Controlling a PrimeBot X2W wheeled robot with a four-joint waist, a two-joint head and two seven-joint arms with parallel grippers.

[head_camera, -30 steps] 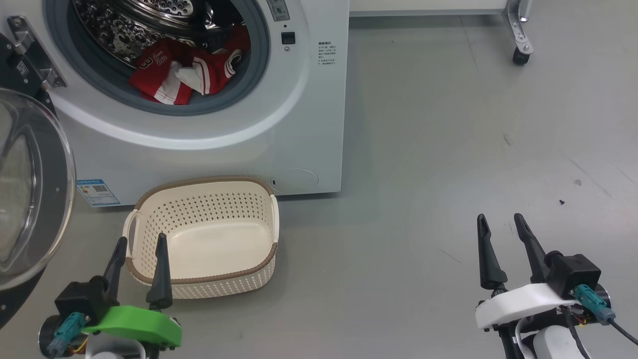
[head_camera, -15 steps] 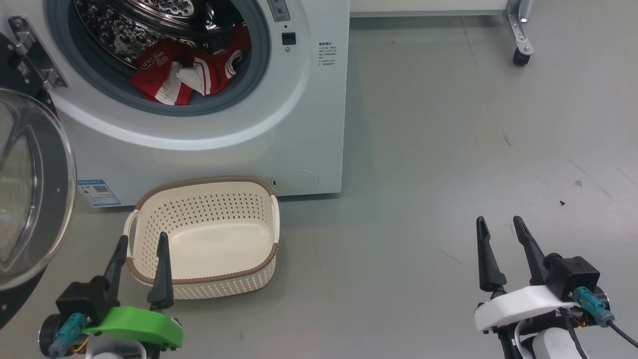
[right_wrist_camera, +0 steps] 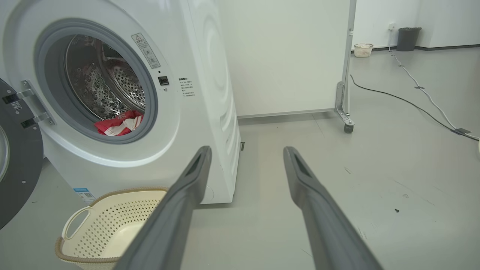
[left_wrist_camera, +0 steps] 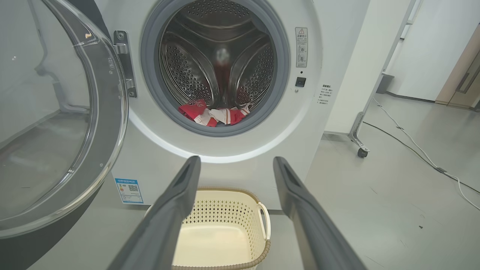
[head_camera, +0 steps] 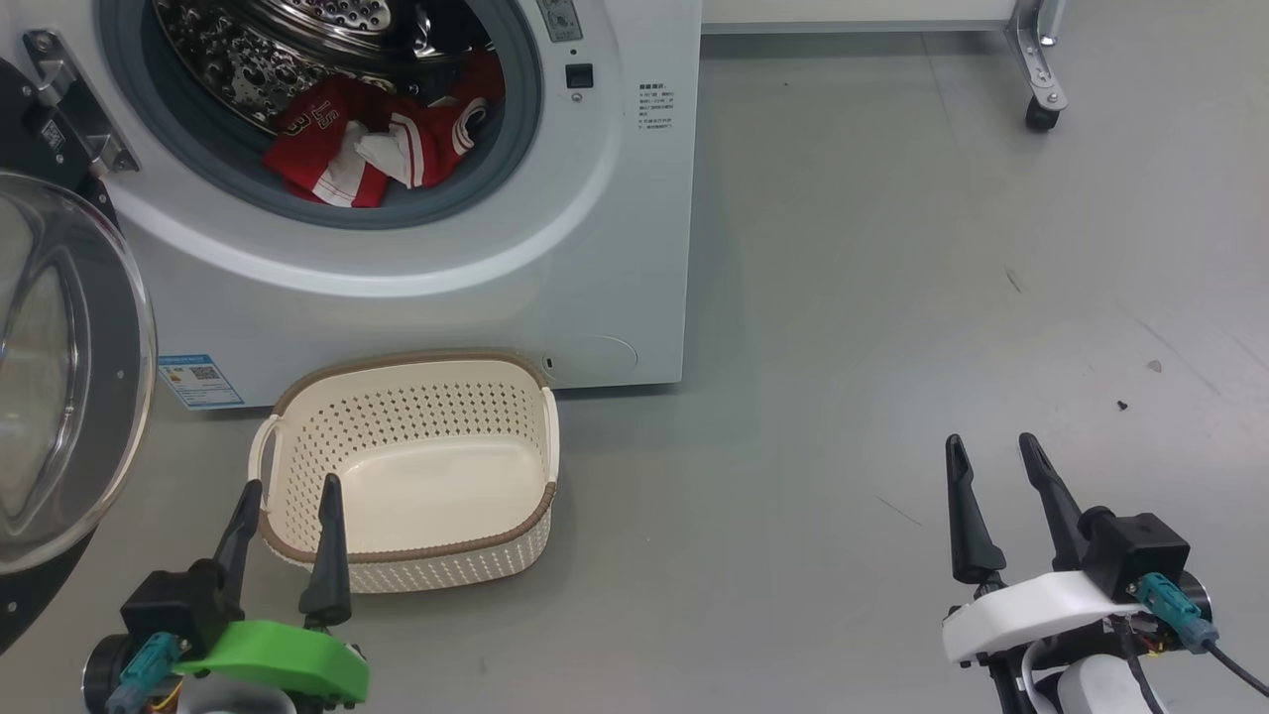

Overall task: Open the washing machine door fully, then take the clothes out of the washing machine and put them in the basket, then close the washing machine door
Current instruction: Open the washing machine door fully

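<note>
Head view was shifted slightly, the left gripper (head_camera: 292, 484) and right gripper (head_camera: 990, 440) were kept spread and empty, so the red jerseys (head_camera: 337, 159) were left in the washing machine (head_camera: 595, 278).

The clothes (head_camera: 372, 149) lie in the washing machine (head_camera: 555, 278), the basket (head_camera: 406, 550) before it.

the left gripper (head_camera: 291, 484) has two long dark fingers (head_camera: 327, 555), narrow at the tips, set on a bright green plastic cover (head_camera: 283, 654). the right gripper (head_camera: 991, 440) has the same fingers, on a white cover (head_camera: 1021, 610). beside the white cover sits a black box (head_camera: 1135, 550) with a teal connector (head_camera: 1170, 600) and a black cable (head_camera: 1239, 662). in the wrist views the fingers look dark grey, each with a shallow groove.
</note>
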